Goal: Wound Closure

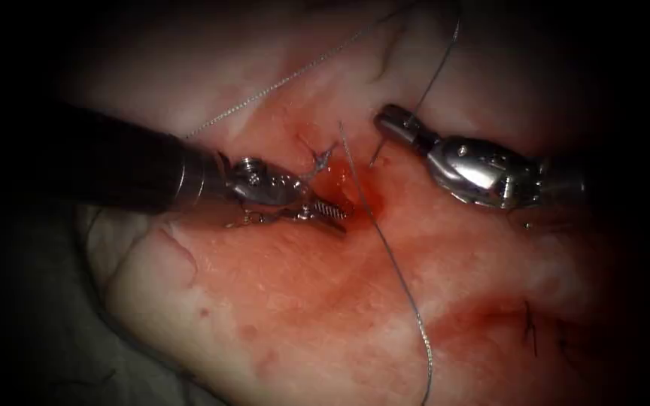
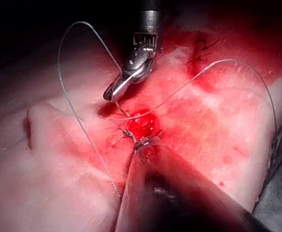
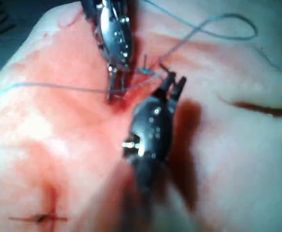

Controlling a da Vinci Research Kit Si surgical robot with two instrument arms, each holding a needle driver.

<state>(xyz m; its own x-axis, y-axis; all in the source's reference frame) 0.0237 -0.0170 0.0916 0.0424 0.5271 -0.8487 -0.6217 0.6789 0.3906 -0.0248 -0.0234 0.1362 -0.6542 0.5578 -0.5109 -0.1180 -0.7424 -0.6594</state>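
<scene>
The left tool [image 1: 317,210] has its jaws apart by the cut [image 1: 359,188], holding nothing. The right tool [image 1: 389,120], jaws closed, grips the thread [image 1: 393,259], which looks thin, limp and slippery.

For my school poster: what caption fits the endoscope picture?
Right gripper holds thread right of the cut; left gripper open beside the knot.

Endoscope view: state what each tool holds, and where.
The right tool grips the thread near a short free end; the left tool, jaws open, holds nothing.

Grey-green cloth [image 1: 31,331] under tissue edge, seen in endoscope view.
</scene>
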